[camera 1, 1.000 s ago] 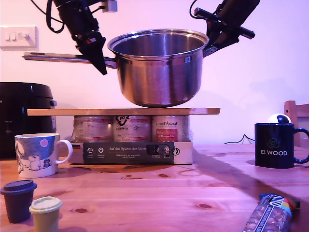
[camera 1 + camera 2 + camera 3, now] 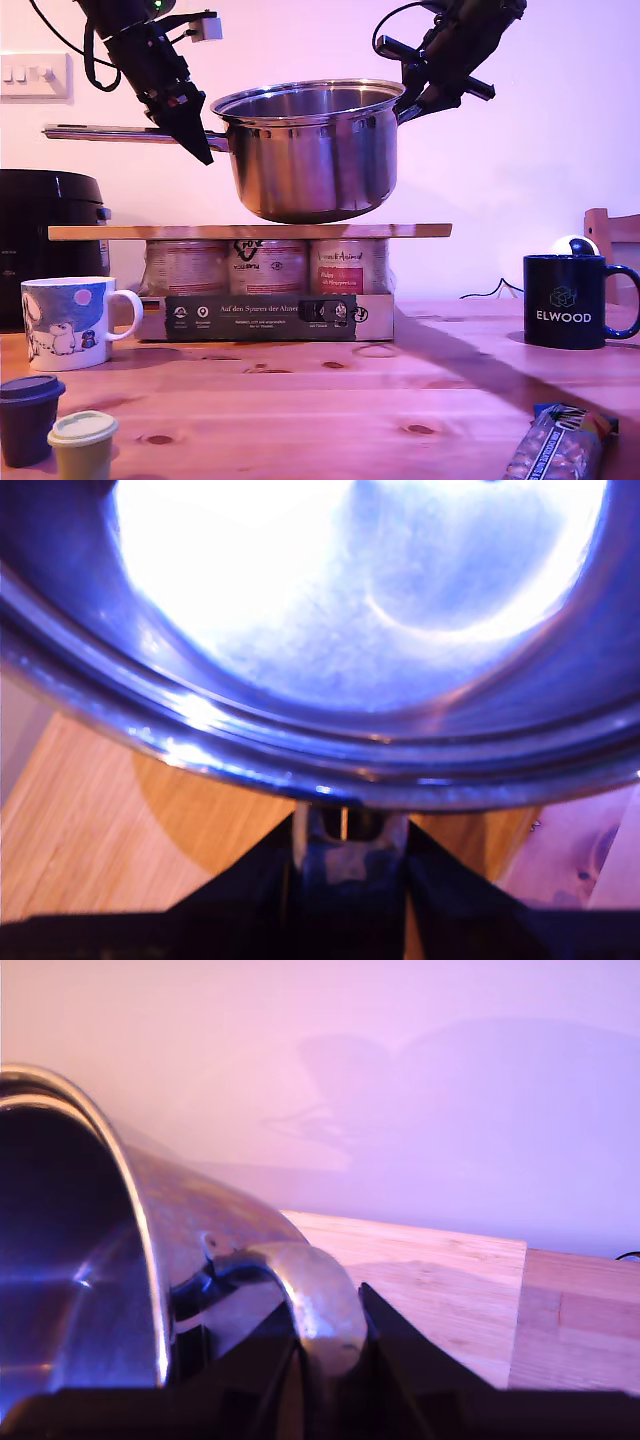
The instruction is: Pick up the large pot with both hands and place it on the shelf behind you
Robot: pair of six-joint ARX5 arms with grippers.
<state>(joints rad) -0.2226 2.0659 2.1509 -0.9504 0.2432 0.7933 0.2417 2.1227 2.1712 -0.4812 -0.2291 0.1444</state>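
The large pot (image 2: 305, 150), shiny steel, hangs level just above the shelf (image 2: 250, 231), a thin pale board. At the exterior view's left, my first gripper (image 2: 198, 135) is shut on the long straight handle (image 2: 110, 132) close to the pot wall. The first wrist view shows that handle's root (image 2: 345, 855) between the fingers, below the pot's rim (image 2: 300, 770). At the exterior view's right, my second gripper (image 2: 420, 95) is shut on the short loop handle (image 2: 320, 1300), which shows clamped beside the pot's wall (image 2: 200, 1250).
The board rests on several cans in a carton (image 2: 265, 290). A black cooker (image 2: 45, 235) and a white mug (image 2: 65, 322) stand at the exterior view's left. A dark mug (image 2: 565, 300) stands at its right. Two small cups (image 2: 50, 430) and a snack bar (image 2: 560, 440) lie in front.
Both arms have lowered the pot toward the board and shifted it slightly to the exterior view's left. Both grips are unchanged.
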